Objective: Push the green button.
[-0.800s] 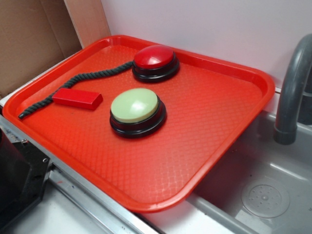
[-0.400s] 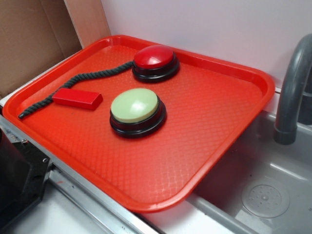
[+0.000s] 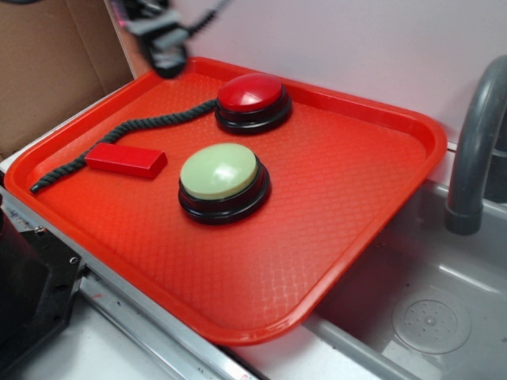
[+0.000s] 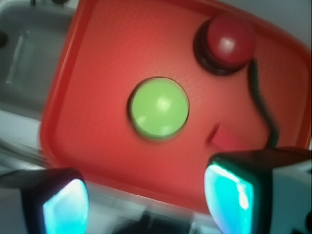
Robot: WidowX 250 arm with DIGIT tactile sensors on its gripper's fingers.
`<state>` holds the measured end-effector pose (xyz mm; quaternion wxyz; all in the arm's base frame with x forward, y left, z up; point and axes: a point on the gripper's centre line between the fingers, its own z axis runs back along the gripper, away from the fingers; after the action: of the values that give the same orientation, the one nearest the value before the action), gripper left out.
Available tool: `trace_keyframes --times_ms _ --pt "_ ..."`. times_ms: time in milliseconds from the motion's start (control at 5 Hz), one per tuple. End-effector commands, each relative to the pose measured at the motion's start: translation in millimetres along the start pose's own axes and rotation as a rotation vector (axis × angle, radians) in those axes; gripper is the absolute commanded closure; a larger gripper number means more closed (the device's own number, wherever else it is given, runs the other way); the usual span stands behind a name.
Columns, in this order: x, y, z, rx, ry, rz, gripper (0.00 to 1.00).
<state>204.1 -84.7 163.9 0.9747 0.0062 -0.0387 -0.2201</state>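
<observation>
The green button (image 3: pixel 219 172), a pale green dome on a black base, stands near the middle of the red tray (image 3: pixel 356 198). From the wrist camera the green button (image 4: pixel 159 108) lies ahead of and below me, well apart from the fingers. My gripper (image 3: pixel 165 59) is a blur at the upper left, high above the tray's far left corner and left of the red button (image 3: pixel 250 93). In the wrist view the gripper (image 4: pixel 146 202) is open, its two cyan-padded fingers wide apart with nothing between them.
A dark rope (image 3: pixel 119 138) runs from the red button toward the tray's left edge, beside a flat red block (image 3: pixel 127 160). A grey faucet (image 3: pixel 475 142) and sink (image 3: pixel 432 317) are on the right. Cardboard (image 3: pixel 47 71) stands at the left.
My gripper has come into the exterior view at the upper left, where no arm showed before. The buttons, rope and block have not moved.
</observation>
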Motion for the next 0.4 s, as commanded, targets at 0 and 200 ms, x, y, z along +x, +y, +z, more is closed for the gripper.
trace_keyframes --times_ms 0,200 --pt "8 7 -54 -0.023 -0.167 -0.160 0.00" --pt "1 2 -78 -0.046 -0.087 -0.152 0.00"
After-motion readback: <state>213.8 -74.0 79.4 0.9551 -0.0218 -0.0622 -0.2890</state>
